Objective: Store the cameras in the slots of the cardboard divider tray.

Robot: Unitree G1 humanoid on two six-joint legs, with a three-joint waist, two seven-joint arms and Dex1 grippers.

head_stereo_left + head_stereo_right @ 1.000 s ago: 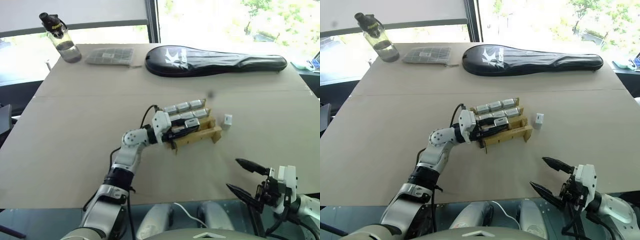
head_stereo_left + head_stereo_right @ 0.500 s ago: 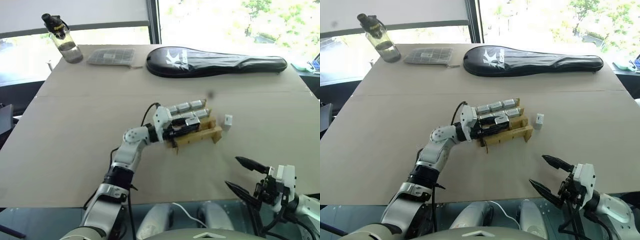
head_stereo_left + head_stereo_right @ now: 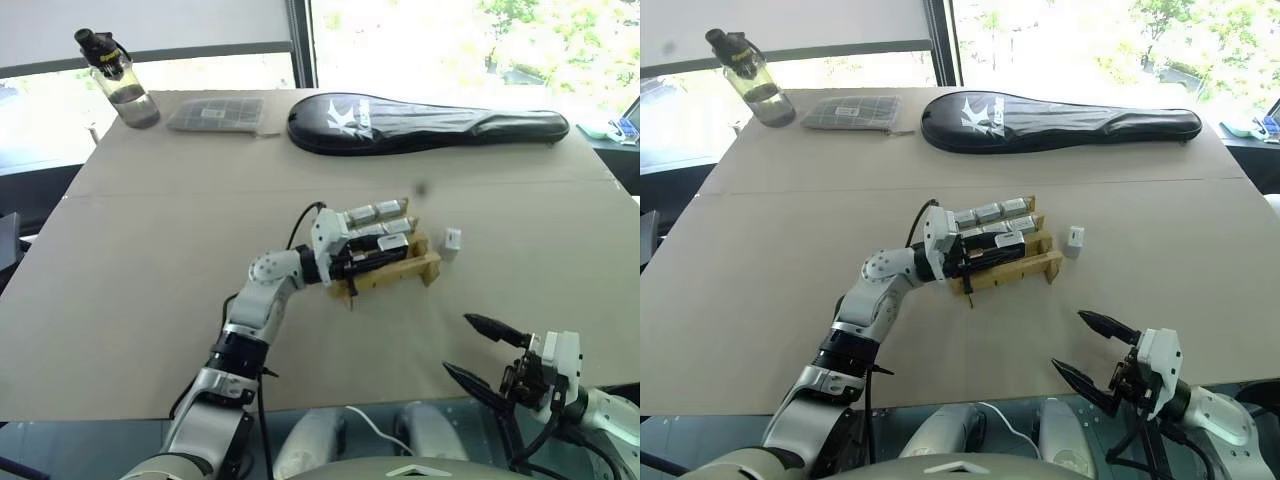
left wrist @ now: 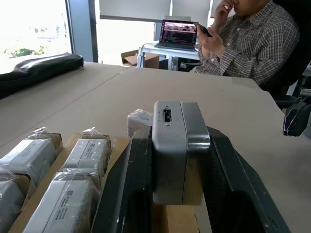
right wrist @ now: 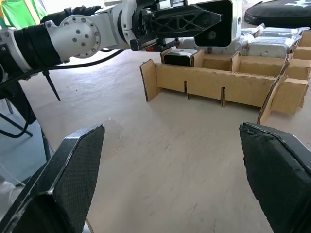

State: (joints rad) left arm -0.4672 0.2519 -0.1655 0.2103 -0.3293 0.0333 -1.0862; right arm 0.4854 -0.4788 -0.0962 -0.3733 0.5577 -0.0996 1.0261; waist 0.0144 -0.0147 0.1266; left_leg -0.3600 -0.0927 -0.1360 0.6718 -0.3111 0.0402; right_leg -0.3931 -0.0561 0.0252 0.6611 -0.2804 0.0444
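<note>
The left gripper (image 4: 177,160) is clamped on a small boxy silver-white metal camera (image 4: 174,148), its two black fingers (image 4: 133,184) pressed on the camera's broad flat sides, just above the tan corrugated-cardboard divider tray (image 3: 425,268) at table centre. Several wrapped cameras (image 3: 988,212) already fill the tray's far slots toward twelve o'clock; one loose camera (image 3: 452,239) stands on the table just beside the tray at three o'clock. The right gripper (image 3: 1092,350) waits spread wide and empty, at five o'clock. The held camera looks rigid, light and smooth-skinned, so probably slippery; gripping the flat sides seems sound, keeping clear of the lens face.
</note>
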